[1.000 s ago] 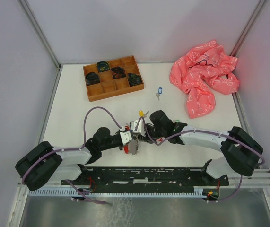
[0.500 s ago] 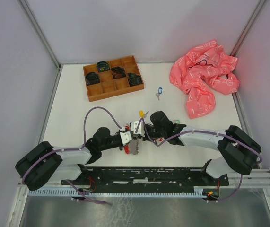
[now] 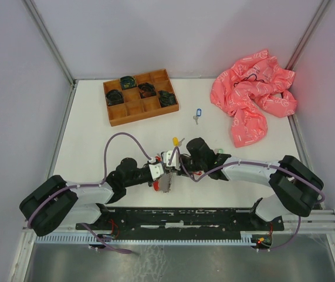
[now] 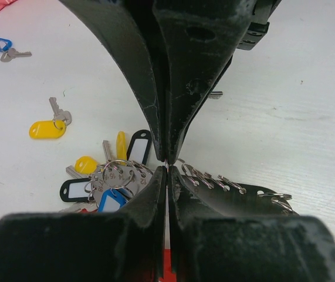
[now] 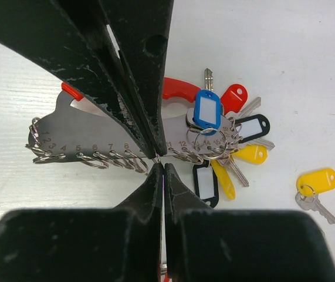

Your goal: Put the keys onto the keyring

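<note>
The keyring [image 5: 97, 132] is a flat grey numbered plate with a row of small split rings, a red loop [image 5: 182, 89] and a bunch of tagged keys [image 5: 226, 141]. It lies under both grippers [image 3: 166, 185]. My left gripper [image 4: 167, 170] and right gripper [image 5: 159, 164] meet tip to tip at one small split ring on the plate's edge. Both are shut and pinch that ring. A yellow-tagged key [image 3: 176, 141] lies just beyond them and also shows in the left wrist view [image 4: 47, 128]. A blue-tagged key [image 3: 198, 113] lies farther back. A green-tagged key [image 3: 219, 151] is by the right arm.
A wooden compartment tray [image 3: 144, 116] with dark items stands at the back left. A crumpled pink bag [image 3: 252, 97] lies at the back right. A black rail [image 3: 179, 217] runs along the near edge between the arm bases.
The right arm's elbow has shifted slightly left. Both grippers stay together at the plate.
</note>
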Robot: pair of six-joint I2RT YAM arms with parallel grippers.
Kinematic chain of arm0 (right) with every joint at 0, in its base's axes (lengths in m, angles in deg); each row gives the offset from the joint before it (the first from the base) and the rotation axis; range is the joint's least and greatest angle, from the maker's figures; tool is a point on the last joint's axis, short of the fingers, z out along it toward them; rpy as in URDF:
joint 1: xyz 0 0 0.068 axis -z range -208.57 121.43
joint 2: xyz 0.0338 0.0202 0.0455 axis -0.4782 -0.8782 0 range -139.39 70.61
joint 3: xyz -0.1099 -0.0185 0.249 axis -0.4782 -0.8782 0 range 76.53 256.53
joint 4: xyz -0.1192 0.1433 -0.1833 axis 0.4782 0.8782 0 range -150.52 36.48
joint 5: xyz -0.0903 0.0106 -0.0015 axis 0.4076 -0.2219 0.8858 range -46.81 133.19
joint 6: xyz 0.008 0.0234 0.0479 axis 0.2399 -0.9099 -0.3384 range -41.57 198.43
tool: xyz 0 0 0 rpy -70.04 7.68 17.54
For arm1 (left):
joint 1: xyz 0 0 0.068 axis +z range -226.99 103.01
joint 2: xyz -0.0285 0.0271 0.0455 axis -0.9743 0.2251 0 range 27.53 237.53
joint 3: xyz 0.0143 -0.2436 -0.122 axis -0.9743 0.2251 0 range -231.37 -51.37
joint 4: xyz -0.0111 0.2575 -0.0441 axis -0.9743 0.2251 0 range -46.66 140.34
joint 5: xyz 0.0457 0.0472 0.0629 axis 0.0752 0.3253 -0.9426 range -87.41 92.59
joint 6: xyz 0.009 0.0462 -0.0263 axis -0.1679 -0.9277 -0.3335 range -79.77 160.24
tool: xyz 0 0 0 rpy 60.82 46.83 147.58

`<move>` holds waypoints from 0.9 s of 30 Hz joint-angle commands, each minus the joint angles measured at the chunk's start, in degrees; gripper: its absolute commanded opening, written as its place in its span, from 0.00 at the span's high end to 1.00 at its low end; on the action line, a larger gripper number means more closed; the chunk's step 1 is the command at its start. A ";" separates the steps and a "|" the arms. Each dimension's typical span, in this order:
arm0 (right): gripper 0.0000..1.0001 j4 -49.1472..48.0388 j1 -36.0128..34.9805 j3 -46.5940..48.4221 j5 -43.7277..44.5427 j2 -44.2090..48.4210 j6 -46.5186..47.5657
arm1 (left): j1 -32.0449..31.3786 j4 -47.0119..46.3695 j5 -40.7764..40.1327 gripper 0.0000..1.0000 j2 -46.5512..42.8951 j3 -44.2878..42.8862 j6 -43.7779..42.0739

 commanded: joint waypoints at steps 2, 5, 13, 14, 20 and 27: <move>0.99 -2.71 -0.11 -0.41 -0.47 1.76 1.58 | -0.20 -2.22 -0.45 0.89 1.36 -2.56 -0.05; 0.99 -3.06 -0.13 -0.73 -0.18 2.23 1.50 | -0.19 -2.30 -1.29 0.85 1.49 -2.48 0.28; 0.99 -3.31 -0.11 -1.09 0.03 2.85 1.38 | -0.17 -2.40 -2.98 0.79 2.41 -2.63 1.23; 0.99 -3.53 -0.04 -1.21 0.14 2.98 1.38 | -0.19 -2.40 -3.20 0.78 2.53 -2.67 1.35; 0.99 -4.25 -0.12 -1.31 -0.72 3.06 0.70 | -0.14 -3.13 -2.92 0.77 3.32 -2.92 1.85; 0.99 -4.69 -0.06 -1.40 -1.89 3.00 0.13 | -0.15 -4.56 -3.39 0.77 4.00 -2.76 2.29</move>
